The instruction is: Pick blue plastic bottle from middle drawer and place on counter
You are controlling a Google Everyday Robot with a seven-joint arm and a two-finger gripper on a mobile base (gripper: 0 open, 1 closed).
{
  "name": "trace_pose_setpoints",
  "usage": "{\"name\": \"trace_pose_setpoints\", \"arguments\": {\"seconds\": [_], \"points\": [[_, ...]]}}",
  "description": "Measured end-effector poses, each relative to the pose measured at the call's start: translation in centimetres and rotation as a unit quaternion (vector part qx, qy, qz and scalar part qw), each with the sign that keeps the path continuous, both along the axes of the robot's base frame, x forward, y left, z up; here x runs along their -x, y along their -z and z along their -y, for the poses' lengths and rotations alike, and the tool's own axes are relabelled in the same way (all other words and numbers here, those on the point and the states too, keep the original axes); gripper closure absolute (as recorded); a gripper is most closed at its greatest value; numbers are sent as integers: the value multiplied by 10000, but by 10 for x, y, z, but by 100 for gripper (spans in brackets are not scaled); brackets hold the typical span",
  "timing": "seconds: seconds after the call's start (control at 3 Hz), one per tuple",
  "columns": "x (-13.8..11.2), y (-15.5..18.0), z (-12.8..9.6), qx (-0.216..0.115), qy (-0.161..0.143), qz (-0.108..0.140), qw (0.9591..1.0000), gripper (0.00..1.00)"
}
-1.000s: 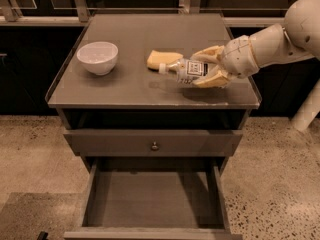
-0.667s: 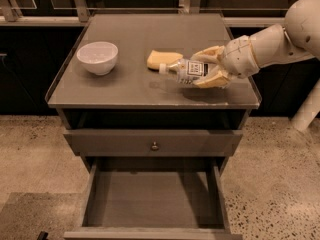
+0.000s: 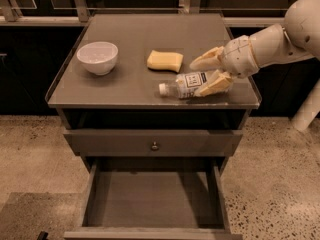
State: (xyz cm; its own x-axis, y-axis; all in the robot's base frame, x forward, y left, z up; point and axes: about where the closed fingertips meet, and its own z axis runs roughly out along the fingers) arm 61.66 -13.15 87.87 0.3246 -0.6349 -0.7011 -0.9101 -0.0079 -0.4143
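Observation:
The blue plastic bottle (image 3: 184, 84) lies on its side on the counter (image 3: 125, 84) near the front right edge, white cap pointing left. My gripper (image 3: 196, 80) comes in from the right with its fingers spread. One finger is above the bottle's rear end and the other is beside it. The bottle rests on the counter and is not clamped. The middle drawer (image 3: 150, 204) is pulled out below and nothing shows inside it.
A white bowl (image 3: 97, 57) stands at the counter's left and a yellow sponge (image 3: 165, 60) lies in the middle, just behind the bottle. A closed drawer front with a small knob (image 3: 155, 145) sits above the open drawer. Speckled floor lies on both sides.
The bottle has gone from being held a little above the counter to lying on it, cap end lower. The gripper's fingers have spread apart around it.

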Motion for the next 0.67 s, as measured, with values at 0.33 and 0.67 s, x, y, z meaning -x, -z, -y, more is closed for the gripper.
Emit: {"name": "trace_pose_setpoints", "arguments": {"seconds": [0.33, 0.67], "points": [[0, 0, 0, 0, 0, 0, 10000, 0], [0, 0, 0, 0, 0, 0, 10000, 0]]}}
